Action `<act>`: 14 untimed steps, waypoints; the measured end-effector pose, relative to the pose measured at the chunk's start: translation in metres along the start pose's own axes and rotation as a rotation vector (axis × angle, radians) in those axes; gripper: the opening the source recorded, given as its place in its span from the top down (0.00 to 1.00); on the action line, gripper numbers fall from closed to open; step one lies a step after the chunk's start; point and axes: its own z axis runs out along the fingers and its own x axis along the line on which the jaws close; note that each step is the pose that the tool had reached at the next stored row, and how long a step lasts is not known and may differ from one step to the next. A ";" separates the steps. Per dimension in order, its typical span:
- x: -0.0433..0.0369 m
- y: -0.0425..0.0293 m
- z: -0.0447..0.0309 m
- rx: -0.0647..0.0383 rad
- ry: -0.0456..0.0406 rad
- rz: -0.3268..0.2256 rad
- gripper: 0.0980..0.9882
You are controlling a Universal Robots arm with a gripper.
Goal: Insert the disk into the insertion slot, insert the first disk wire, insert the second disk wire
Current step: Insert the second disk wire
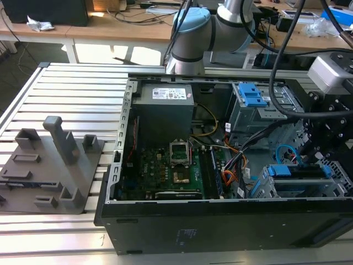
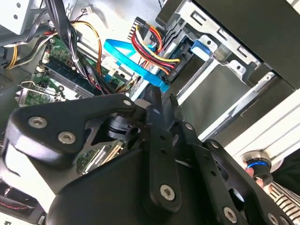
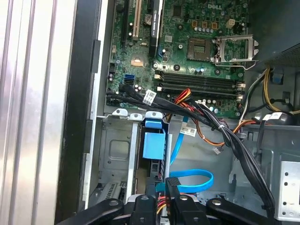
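Note:
The disk (image 1: 298, 171), framed in blue, sits inside the grey insertion slot (image 1: 276, 190) at the case's front on the exterior view's right. Its blue caddy (image 3: 153, 143) lies in the cage (image 3: 115, 150). In the second wrist view a bundle of red, yellow and black wires (image 2: 151, 47) ends in a black plug at the disk's edge. A flat blue wire (image 3: 193, 180) loops back to a black plug at my fingertips. My gripper (image 3: 163, 202) hangs right over the slot (image 2: 220, 77) and is part open at that blue wire's plug (image 2: 161, 86).
The open black case (image 1: 220, 226) lies on a slatted aluminium table (image 1: 66, 99). Inside are the motherboard (image 3: 197, 47), a power supply (image 1: 165, 110) and a second bay with blue latches (image 1: 251, 94). Black cable bundles (image 3: 234, 140) cross beside the slot. A grey fixture (image 1: 52, 165) stands at the exterior view's left.

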 end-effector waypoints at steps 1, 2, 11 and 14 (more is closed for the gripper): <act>-0.0001 0.0001 -0.0025 0.000 0.0000 0.000 0.85; -0.0002 0.0002 -0.0041 0.000 0.0000 0.000 0.99; -0.0007 0.0008 -0.0160 0.000 0.0003 0.000 0.99; -0.0007 0.0009 -0.0163 0.000 0.0003 0.000 0.99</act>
